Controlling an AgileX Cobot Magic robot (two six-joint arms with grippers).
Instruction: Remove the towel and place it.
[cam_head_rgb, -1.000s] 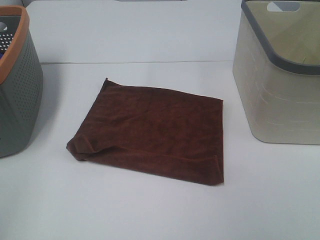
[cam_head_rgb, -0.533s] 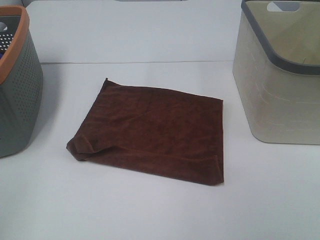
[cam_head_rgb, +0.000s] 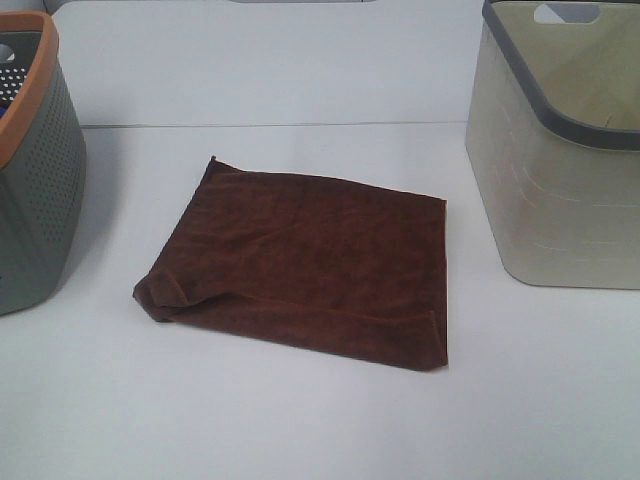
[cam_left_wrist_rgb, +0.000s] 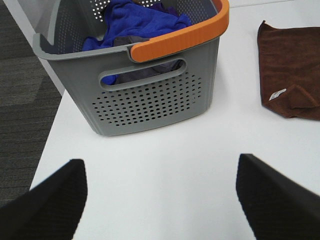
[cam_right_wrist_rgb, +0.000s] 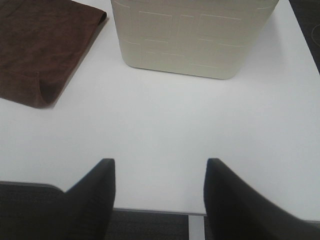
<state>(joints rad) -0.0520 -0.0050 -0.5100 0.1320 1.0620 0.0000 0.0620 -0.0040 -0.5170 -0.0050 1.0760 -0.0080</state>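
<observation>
Towel lies folded flat on the white desk, between the grey basket and the beige bin, touching neither. High view shows no arm or tool at all.

Left wrist view: left tool spread wide, nothing between its fingers, hovering over bare desk. Grey basket sits just ahead of it; the towel's corner lies ahead and off to one side, well clear. This view alone looks into the basket: a bunched blue cloth fills it, with something darker under it near the handle slot. A small pale tag shows on the towel's edge, unseen from above.

Right wrist view: right tool also open, holding nothing, over the desk's near edge. Beige bin stands ahead of it, towel corner ahead to the other side. Only the bin's panelled outer wall shows here; from the high view its inside looks bare as far as visible.
</observation>
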